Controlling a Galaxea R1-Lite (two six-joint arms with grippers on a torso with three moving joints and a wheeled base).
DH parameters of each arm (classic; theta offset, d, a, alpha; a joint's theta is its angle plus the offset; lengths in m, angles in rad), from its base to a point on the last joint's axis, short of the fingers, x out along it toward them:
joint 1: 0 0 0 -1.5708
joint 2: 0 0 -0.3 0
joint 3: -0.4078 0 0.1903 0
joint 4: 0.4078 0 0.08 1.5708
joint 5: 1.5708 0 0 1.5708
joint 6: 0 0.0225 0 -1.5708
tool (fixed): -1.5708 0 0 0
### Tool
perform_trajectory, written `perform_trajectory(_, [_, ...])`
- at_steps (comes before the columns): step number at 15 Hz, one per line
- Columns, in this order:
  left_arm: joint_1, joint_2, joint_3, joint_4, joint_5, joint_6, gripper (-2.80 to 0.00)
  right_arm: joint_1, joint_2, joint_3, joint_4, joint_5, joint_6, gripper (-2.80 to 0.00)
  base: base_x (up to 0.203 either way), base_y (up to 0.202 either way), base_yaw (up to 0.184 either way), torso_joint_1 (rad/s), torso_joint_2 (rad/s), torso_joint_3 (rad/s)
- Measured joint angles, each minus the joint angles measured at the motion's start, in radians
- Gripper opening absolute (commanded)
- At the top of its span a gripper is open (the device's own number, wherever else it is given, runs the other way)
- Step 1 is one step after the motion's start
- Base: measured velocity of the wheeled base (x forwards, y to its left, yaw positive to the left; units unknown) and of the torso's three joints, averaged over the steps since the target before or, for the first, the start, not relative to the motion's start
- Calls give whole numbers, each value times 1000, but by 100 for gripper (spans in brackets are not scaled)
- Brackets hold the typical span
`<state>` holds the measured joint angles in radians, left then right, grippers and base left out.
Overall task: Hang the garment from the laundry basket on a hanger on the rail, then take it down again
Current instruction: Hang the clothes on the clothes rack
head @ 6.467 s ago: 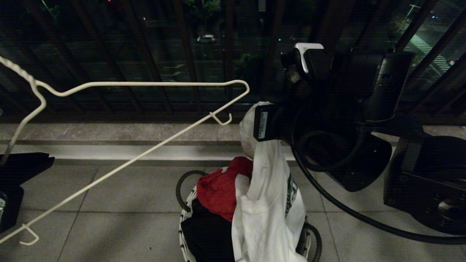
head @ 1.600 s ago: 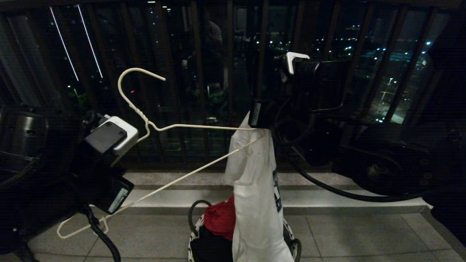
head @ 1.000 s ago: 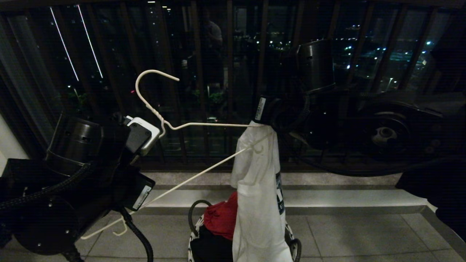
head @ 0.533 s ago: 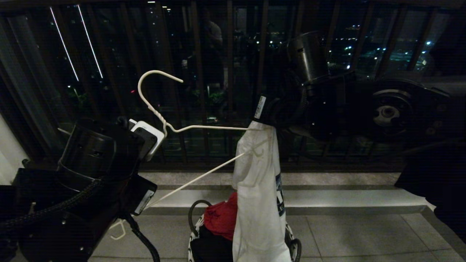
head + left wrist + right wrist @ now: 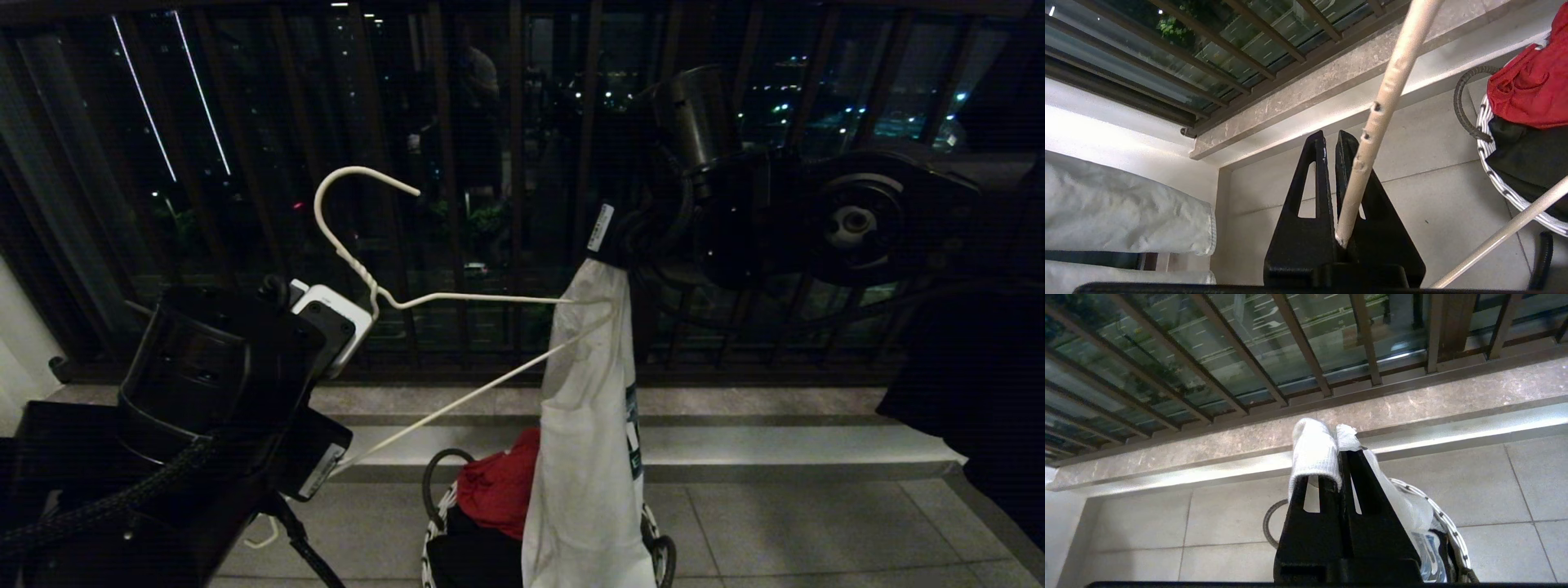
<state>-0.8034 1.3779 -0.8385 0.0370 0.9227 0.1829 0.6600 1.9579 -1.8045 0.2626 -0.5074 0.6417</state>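
The white garment (image 5: 584,425) hangs in a long fold from my right gripper (image 5: 608,255), which is shut on its top edge, above the laundry basket (image 5: 427,549). In the right wrist view the cloth (image 5: 1312,455) bulges over the tips of the shut right gripper (image 5: 1340,455). The thin white hanger (image 5: 457,297) is held upright, hook up. Its right shoulder end reaches into the top of the garment. My left gripper (image 5: 1331,136) is shut on the hanger's wire (image 5: 1372,143), low at the left of the head view. The rail is out of view.
A dark railing (image 5: 514,163) with vertical bars stands behind a stone kerb (image 5: 735,400). The basket (image 5: 1492,167) holds a red cloth (image 5: 500,483) and a black garment (image 5: 469,555). Pale cloth hangs at the left. My left arm (image 5: 212,367) fills the lower left.
The right gripper has lowered the garment's top a little and carried it right while its wrist turned. The left arm has shifted the hanger slightly right. Both grips are unchanged.
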Motion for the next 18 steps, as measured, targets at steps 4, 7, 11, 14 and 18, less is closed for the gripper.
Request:
perform_trajectory(4, [-1,13,-20,-8,21,-21,-280,0,1,0,0,2,2,-280,0,0,0,0,0,0])
perform_trajectory(7, [0,29,-34,-8,43,-43,-280,1,1,1,0,3,2,-280,0,0,0,0,0,0])
perform_trajectory(11, [0,41,-35,-8,73,-43,-280,2,1,1,0,2,2,-280,0,0,0,0,0,0])
perform_trajectory(14, [-3,59,-37,-8,75,-60,-280,9,0,5,0,2,3,-280,0,0,0,0,0,0])
perform_trajectory(18, [-16,88,-51,-8,94,-92,-280,25,-2,13,0,2,4,-280,0,0,0,0,0,0])
